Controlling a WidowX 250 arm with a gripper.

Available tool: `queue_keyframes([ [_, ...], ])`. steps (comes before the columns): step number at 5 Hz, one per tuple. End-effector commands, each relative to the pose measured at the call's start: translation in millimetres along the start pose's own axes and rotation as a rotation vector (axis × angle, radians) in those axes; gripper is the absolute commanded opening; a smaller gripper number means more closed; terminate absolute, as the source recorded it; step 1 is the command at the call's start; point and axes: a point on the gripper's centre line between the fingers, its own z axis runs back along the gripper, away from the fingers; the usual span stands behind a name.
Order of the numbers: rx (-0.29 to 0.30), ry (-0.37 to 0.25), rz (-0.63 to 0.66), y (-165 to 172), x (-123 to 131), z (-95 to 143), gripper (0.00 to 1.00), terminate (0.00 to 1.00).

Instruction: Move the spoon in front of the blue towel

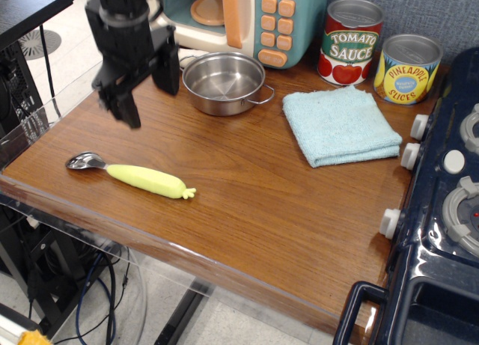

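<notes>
End effector point(147, 98) positioned above table point(247, 203), rear-left area, left of pot point(223, 82); fingers spread wide, nothing held. Spoon point(133, 173) located flat near front-left table edge, metal bowl pointed left, yellow-green handle pointed right; spoon apart from end effector, below it in view. Towel point(340, 125) laid folded at right side, near stove knobs point(410, 156), well apart from spoon. Two cans point(352, 40) placed behind towel. Pot seen empty, just left of towel.
</notes>
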Motion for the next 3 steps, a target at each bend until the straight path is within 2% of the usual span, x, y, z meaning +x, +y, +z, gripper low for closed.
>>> queue_keyframes([
  [1, 0.06, -0.043, -0.018, 15.9, -16.0, -17.7, 1.0, 0.0],
  [3, 0.151, -0.046, -0.016, 28.8, -18.5, -41.0, 1.0, 0.0],
])
